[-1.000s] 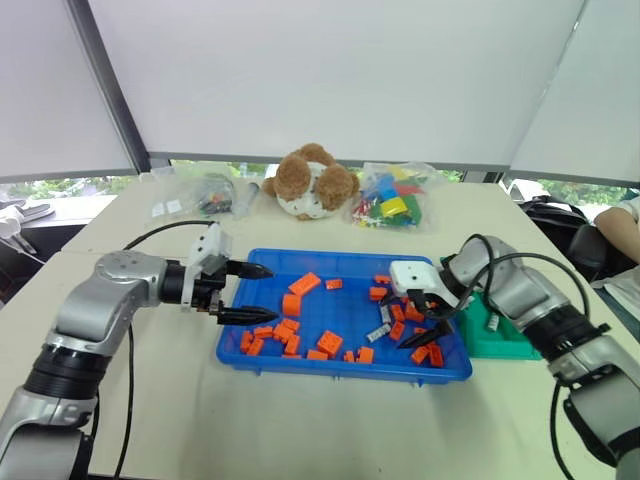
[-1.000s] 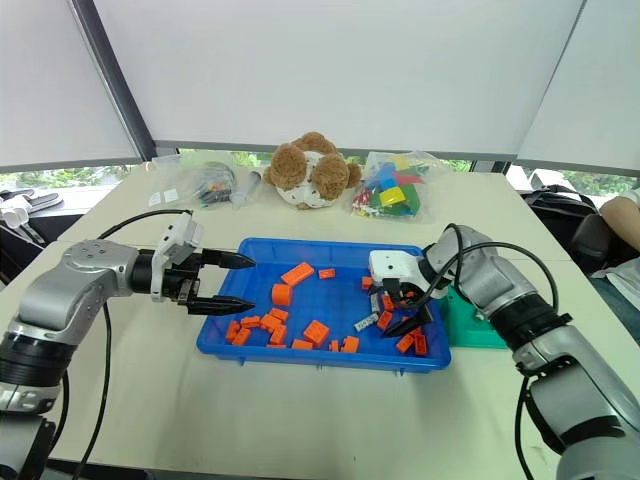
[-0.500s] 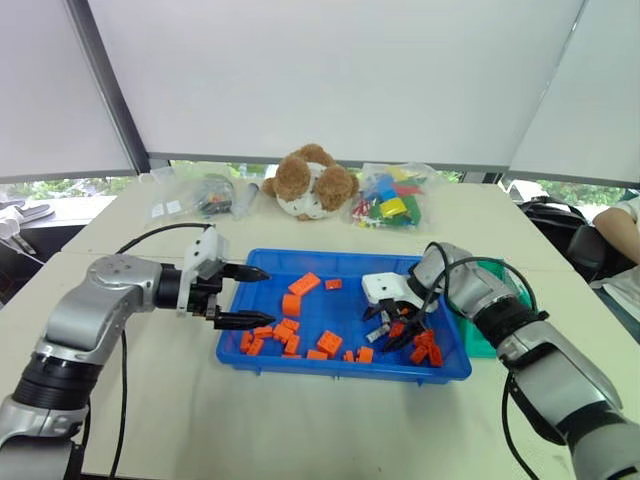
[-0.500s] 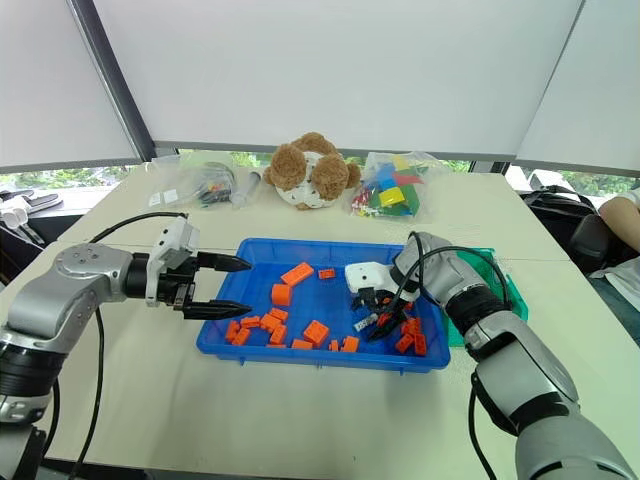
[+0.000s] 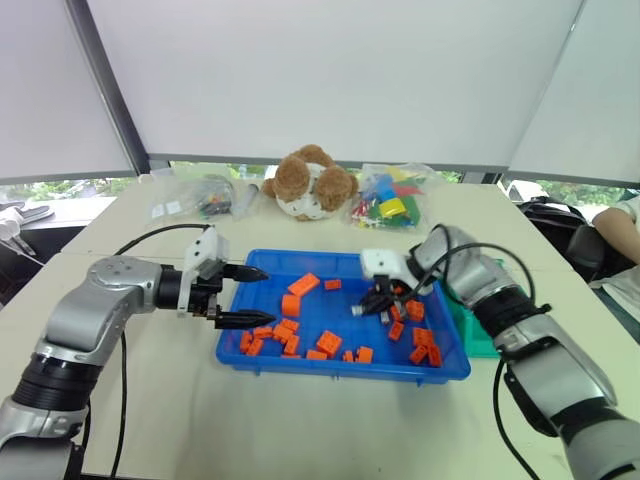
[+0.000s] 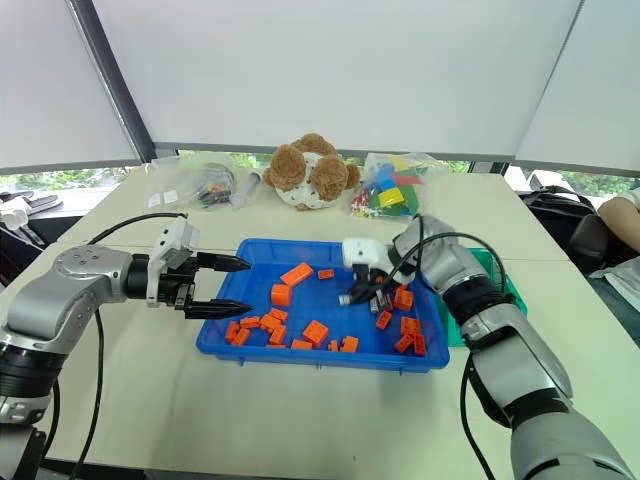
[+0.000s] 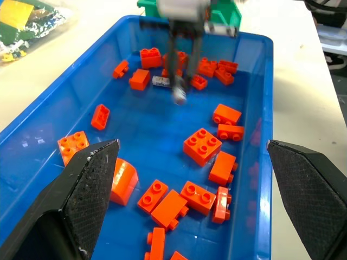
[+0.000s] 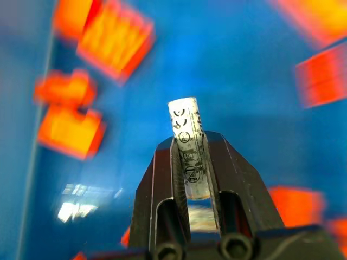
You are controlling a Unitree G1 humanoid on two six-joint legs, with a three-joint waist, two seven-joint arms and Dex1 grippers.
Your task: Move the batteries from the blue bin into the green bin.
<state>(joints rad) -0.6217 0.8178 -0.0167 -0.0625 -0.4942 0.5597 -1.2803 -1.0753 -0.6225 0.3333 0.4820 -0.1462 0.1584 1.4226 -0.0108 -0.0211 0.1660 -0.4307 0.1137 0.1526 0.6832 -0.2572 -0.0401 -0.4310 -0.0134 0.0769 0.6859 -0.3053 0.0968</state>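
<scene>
The blue bin (image 5: pixel 340 368) sits mid-table with several orange blocks scattered in it. My right gripper (image 5: pixel 375 303) hangs above the bin's right half, shut on a silver-grey battery (image 8: pixel 187 146) that sticks out past the fingertips; the same battery (image 7: pixel 179 96) shows in the left wrist view. Another battery (image 7: pixel 161 81) lies on the bin floor among the blocks in the right half. Just right of the blue bin is the green bin (image 5: pixel 482 338), partly hidden by my right arm. At the bin's left edge my left gripper (image 5: pixel 245 295) is open with nothing between its fingers.
A teddy bear (image 5: pixel 312 180), a bag of coloured blocks (image 5: pixel 392 197) and a clear bag of small items (image 5: pixel 200 195) lie along the table's back. A person's arm (image 5: pixel 625 225) shows at the right edge. Bare tabletop lies in front of the bins.
My right gripper went from open above the blocks to shut on a battery, then shifted left over the bin. The left arm has kept still.
</scene>
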